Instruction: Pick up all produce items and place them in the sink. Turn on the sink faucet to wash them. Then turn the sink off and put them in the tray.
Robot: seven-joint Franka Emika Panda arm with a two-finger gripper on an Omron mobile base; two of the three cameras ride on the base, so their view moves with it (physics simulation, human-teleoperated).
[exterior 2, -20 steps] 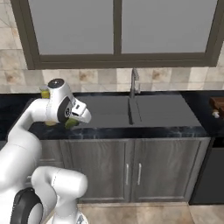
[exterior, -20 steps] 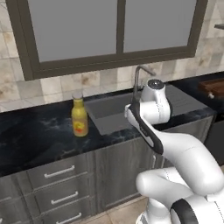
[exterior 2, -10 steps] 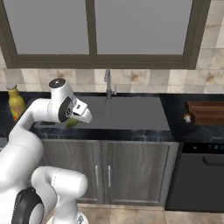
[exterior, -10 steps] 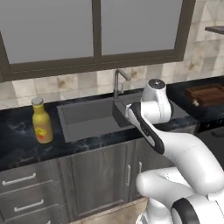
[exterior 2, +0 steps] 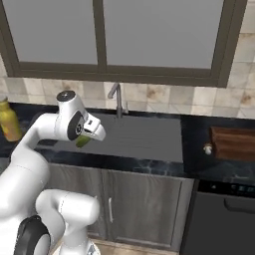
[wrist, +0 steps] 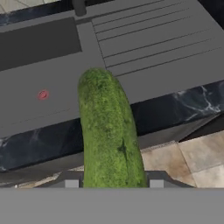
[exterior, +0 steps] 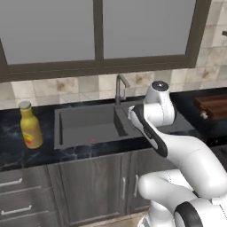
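Note:
My gripper (exterior 2: 88, 137) is shut on a green cucumber-like vegetable (exterior 2: 82, 142), held in the air over the counter's front edge, at the left front of the sink (exterior 2: 149, 135). In the hand view the vegetable (wrist: 109, 135) sticks out from the gripper (wrist: 113, 183) toward the dark basin (wrist: 39, 48), with its red drain mark (wrist: 42, 94) and ridged drainboard (wrist: 153, 39) beyond. The faucet (exterior 2: 117, 98) stands behind the basin, with no water running. The wooden tray (exterior 2: 233, 144) sits on the counter to the right. Next to it lies a small round pale item (exterior 2: 207, 148).
A yellow bottle (exterior: 29, 126) stands on the black counter left of the sink (exterior: 88, 126). Grey cabinet doors (exterior 2: 139, 209) run below the counter and a dark appliance front (exterior 2: 224, 219) is under the tray. A window fills the wall behind.
The base has driven to the right, so the whole scene has slid left: the bottle now sits near the picture's left edge and the tray has come further into view. The arm keeps its pose, vegetable still held.

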